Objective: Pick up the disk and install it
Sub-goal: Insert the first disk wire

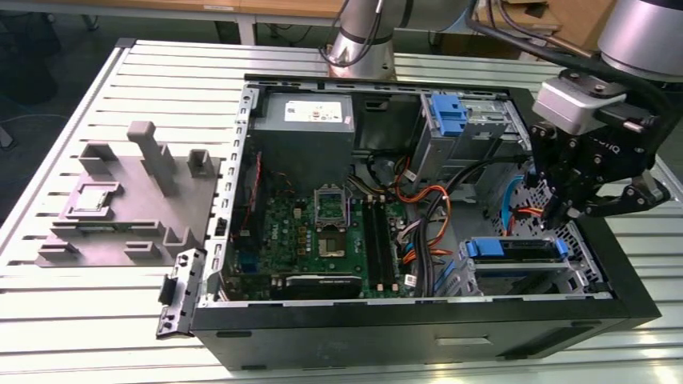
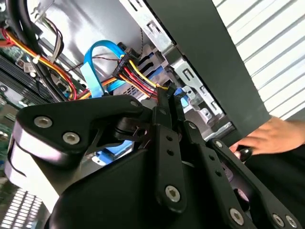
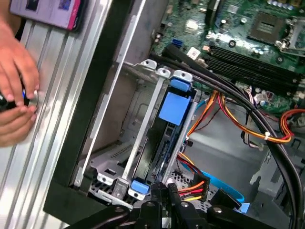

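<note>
Black metal gripper (image 1: 564,214) fingers clenched, holding a black cable connector, above blue-framed disk (image 1: 516,250) seated in steel bay (image 3: 143,143)

In the second wrist view the gripper (image 2: 167,95) has its black fingers (image 2: 164,107) closed on a black cable connector. Just beyond the fingertips lie red, yellow and black wires (image 2: 138,76) and a blue ribbon cable (image 2: 93,67).

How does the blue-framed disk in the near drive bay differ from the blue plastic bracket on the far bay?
The silver disk in its blue plastic carrier shows a wide, low blue edge, while the blue plastic bracket stands tall and narrow. The disk sits just below the black tool; the bracket is farther from the tool, towards the far end. Both are blue plastic parts inside the open black computer case.
</note>
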{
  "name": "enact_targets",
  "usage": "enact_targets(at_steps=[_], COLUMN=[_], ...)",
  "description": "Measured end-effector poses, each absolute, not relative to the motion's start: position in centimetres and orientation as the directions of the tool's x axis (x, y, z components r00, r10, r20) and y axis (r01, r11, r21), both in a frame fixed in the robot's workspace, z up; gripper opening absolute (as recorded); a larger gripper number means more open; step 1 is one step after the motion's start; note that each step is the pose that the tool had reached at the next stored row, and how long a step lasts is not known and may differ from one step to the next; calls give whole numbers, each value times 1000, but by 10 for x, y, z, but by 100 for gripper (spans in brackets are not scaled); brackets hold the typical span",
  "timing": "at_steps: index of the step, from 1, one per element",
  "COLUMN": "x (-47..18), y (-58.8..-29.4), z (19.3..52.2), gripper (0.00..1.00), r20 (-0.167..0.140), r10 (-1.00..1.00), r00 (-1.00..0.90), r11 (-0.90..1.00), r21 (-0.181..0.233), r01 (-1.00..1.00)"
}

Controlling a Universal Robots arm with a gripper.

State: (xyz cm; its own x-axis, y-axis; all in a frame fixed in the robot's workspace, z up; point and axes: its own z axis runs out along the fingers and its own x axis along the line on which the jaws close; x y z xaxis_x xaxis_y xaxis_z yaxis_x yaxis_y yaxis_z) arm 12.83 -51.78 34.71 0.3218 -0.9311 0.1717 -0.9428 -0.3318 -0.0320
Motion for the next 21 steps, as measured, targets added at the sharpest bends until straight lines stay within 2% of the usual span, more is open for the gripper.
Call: enact_targets(at_steps=[21], x=[128], y=[-518], z=[345], gripper=[18], r20=[172], r10=[-985], r00=[-10], r11=[4], r21=[-32], r01=[-999])
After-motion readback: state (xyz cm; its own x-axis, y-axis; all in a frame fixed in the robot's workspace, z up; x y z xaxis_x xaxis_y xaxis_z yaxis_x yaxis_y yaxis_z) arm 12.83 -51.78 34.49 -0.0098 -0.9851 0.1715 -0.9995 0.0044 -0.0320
